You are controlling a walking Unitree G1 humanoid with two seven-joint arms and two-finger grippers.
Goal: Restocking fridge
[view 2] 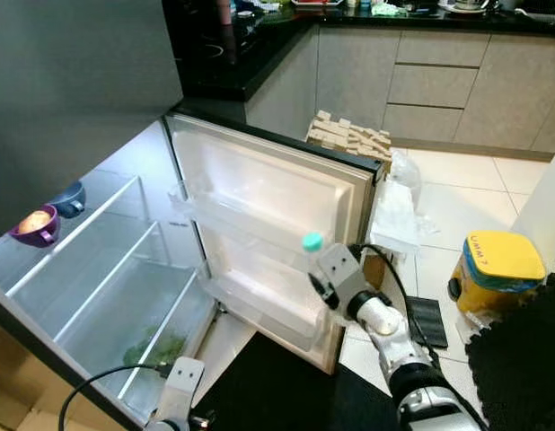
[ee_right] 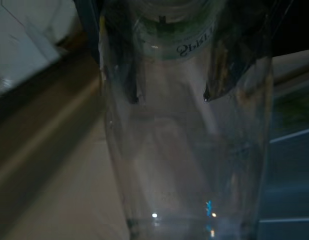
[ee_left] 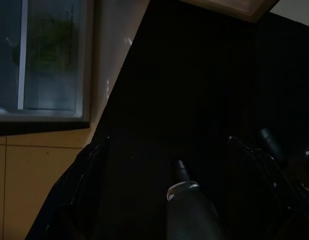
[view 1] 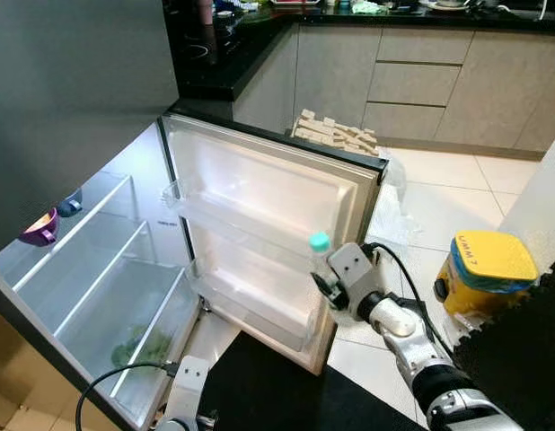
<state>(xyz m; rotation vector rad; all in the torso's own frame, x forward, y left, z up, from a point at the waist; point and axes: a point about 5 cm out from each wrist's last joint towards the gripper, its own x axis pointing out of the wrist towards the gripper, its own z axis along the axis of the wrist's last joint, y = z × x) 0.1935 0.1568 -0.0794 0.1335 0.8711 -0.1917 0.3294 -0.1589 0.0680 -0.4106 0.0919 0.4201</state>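
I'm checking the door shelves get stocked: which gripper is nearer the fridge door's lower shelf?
Right. The right gripper holds a bottle beside the lower door shelf; the left gripper hangs low over the dark mat.

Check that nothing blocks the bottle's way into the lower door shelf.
Nothing visible does. The right hand holds the bottle upright just in front of the open fridge door; the lower door shelf beside it looks bare.
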